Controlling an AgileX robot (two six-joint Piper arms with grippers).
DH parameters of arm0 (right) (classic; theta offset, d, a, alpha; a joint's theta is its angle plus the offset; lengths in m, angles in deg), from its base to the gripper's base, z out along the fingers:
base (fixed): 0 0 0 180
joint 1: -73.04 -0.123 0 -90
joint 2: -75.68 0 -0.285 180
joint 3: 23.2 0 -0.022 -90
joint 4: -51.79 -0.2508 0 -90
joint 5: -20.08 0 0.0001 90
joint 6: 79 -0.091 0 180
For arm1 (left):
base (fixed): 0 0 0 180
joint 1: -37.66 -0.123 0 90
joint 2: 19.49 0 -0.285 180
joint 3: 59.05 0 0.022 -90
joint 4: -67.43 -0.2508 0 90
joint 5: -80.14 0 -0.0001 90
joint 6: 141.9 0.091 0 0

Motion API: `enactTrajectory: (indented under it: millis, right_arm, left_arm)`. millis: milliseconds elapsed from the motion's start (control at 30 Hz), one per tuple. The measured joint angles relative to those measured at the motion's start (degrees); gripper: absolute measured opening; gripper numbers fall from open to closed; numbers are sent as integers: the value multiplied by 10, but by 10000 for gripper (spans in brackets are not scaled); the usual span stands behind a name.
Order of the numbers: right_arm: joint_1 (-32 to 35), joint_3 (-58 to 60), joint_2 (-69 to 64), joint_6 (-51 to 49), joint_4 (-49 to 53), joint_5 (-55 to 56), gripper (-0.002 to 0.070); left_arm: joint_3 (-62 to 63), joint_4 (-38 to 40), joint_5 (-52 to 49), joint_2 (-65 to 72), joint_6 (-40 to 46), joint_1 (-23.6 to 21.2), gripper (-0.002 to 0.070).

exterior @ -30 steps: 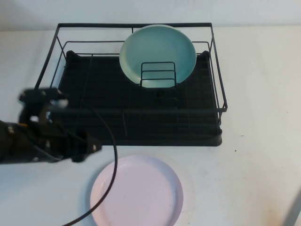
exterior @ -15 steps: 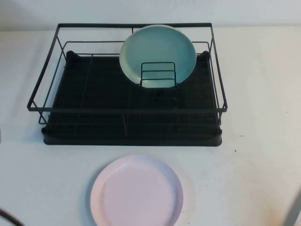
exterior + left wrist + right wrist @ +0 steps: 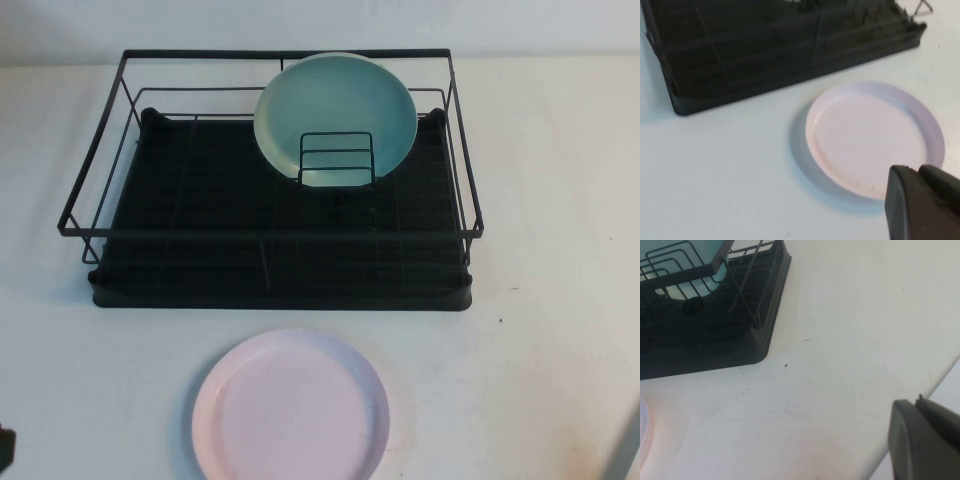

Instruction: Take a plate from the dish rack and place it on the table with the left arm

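Note:
The pale pink plate (image 3: 290, 408) lies flat on the white table (image 3: 540, 380) in front of the dish rack (image 3: 280, 270). It also shows in the left wrist view (image 3: 870, 135). My left gripper (image 3: 917, 172) is shut and empty, high above the table, off to the left of the plate. In the high view only a dark bit of the left arm (image 3: 4, 448) shows at the bottom left edge. My right gripper (image 3: 917, 402) is shut and empty, over the table's right edge, far from the rack.
A teal-green plate (image 3: 335, 115) stands upright in the small wire holder (image 3: 336, 158) at the back of the rack; it also shows in the right wrist view (image 3: 700, 265). The table's edge shows at the bottom right.
My left arm has drawn back from the rack's front left corner, up and left, almost out of the high view. The pink plate stays flat on the table.

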Motion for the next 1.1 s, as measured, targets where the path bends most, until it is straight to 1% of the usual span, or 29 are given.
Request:
enactTrajectory:
  millis: [133, 333, 500, 567, 633, 700, 833, 900, 1000, 1100]
  right_arm:
    - [0, 0, 0, 0, 0, 0, -20]
    - [0, 0, 0, 0, 0, 0, -20]
    - [0, 0, 0, 0, 0, 0, -20]
    - [0, 0, 0, 0, -1, 0, -20]
    - [0, 0, 0, 0, -2, 0, -20]
    - [0, 0, 0, 0, -2, 0, -20]
    - [0, 0, 0, 0, -4, 0, -20]
    - [0, 0, 0, 0, -6, 0, -20]
    - [0, 0, 0, 0, -10, -1, -20]
    - [0, 0, 0, 0, -12, -1, -20]
  left_arm:
    - [0, 0, -35, -1, -1, 0, -1]
    - [0, -10, -43, -2, -1, 0, 0]
    - [-17, -19, 1, -6, -2, 4, -1]
    - [-43, -20, 49, -16, -7, 4, -1]
    - [-83, -31, 139, -38, -29, 4, -1]
    - [-137, -58, 262, -63, -81, 4, -1]
    - [-284, -131, 505, -121, -207, 4, -1]
    - [-354, -146, 576, -148, -230, 4, -1]
    - [-420, -158, 618, -174, -243, 4, -1]
    - [-440, -158, 596, -186, -243, 4, -1]
